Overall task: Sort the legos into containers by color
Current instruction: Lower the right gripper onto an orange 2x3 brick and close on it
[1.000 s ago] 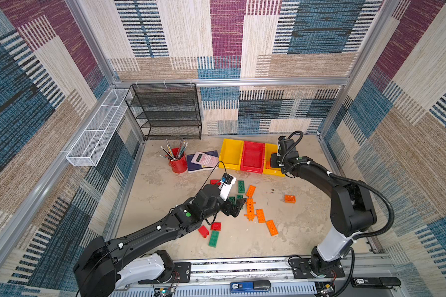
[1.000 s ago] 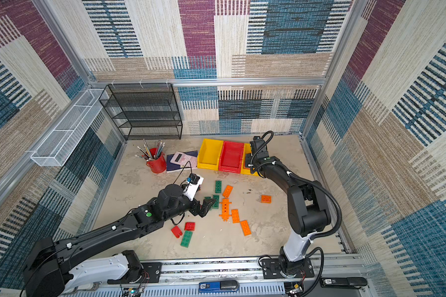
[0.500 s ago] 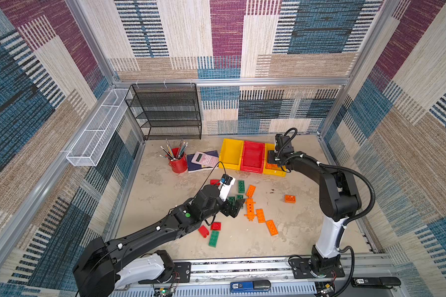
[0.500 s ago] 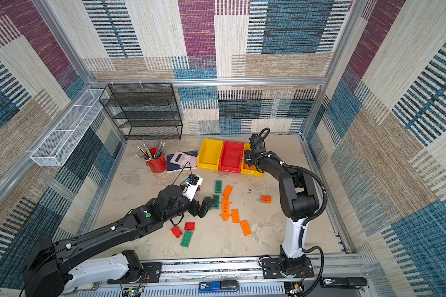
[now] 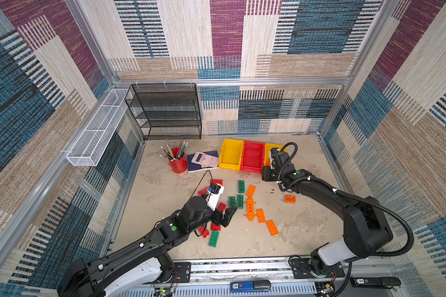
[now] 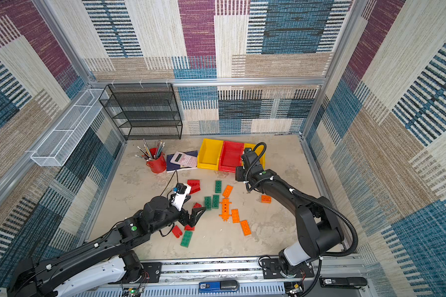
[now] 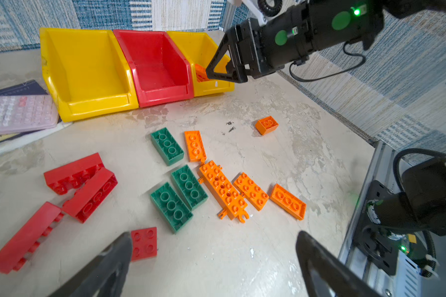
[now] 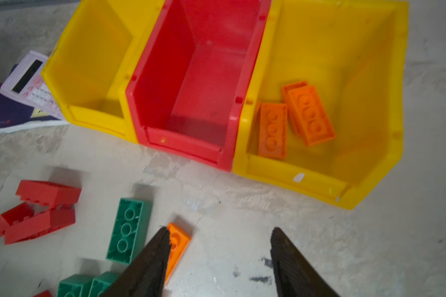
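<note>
Across the middle of both top views, small hard plastic bricks [image 5: 240, 186], red, green and orange, lie loose on the table [image 5: 307, 231]: light, stiff and slick, I'd say, best pinched across the long sides. Above them, of the three joined plastic bins [image 5: 252, 168] only the right-hand yellow bin [image 8: 371, 195] holds orange bricks [image 8: 309, 115]; left gripper [image 7: 214, 234] and right gripper [image 8: 220, 230] both hang parted, empty.

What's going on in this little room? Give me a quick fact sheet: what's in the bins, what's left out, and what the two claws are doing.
right yellow bin: at least two orange bricks inside
red bin: empty
left yellow bin: empty
loose on the table: four green bricks, five orange pieces, several red bricks
right gripper: open, empty, in front of the bins
left gripper: open, empty, low over the table
</note>
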